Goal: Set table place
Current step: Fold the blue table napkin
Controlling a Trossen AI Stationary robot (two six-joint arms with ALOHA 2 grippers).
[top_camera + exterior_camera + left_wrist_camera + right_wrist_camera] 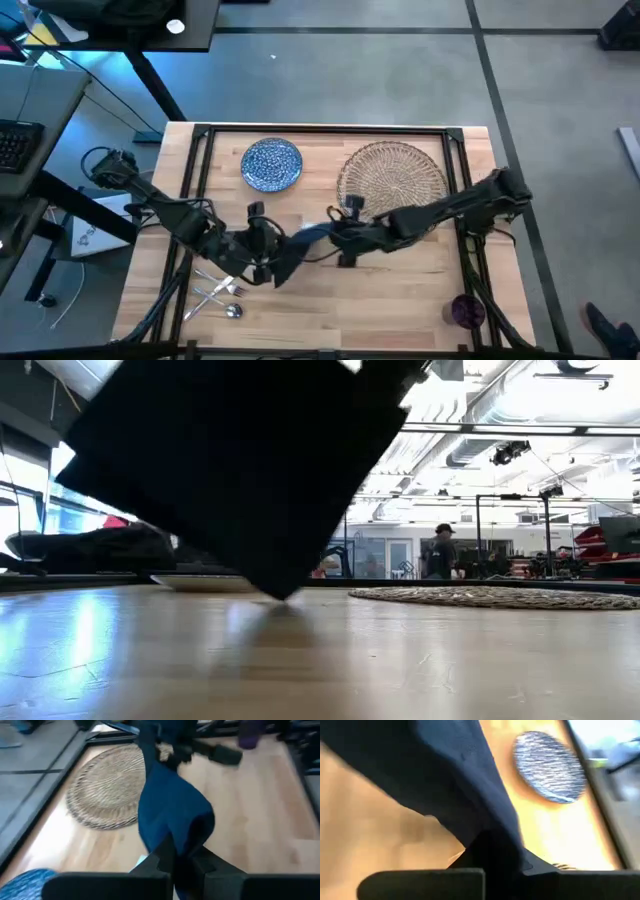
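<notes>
High view showed both arms meeting over the middle of the table (400,300), with the dark navy napkin (300,245) stretched between them and lifted off the wood. The left gripper (262,250) came in from the left edge and was clamped on one end of the cloth; the left wrist view confirmed this, its two dark fingers (165,857) pinched together on a bunched fold of the blue fabric. The right gripper (345,235) reached in from the right, passing over the lower edge of the wicker placemat (395,175), and was likewise closed on the other end of the napkin, the cloth running down between its fingers (490,852) in the right wrist view. From the low view the napkin hung as a large dark sheet, its lowest corner just above or barely touching the tabletop; which of the two could not be told. The blue speckled plate (272,163) lay on bare wood to the left of the placemat, apart from it. The silver cutlery (222,292) lay in a loose heap near the front left of the table, below the left gripper. The small purple cup (467,311) stood near the front right corner, well apart from everything else
</notes>
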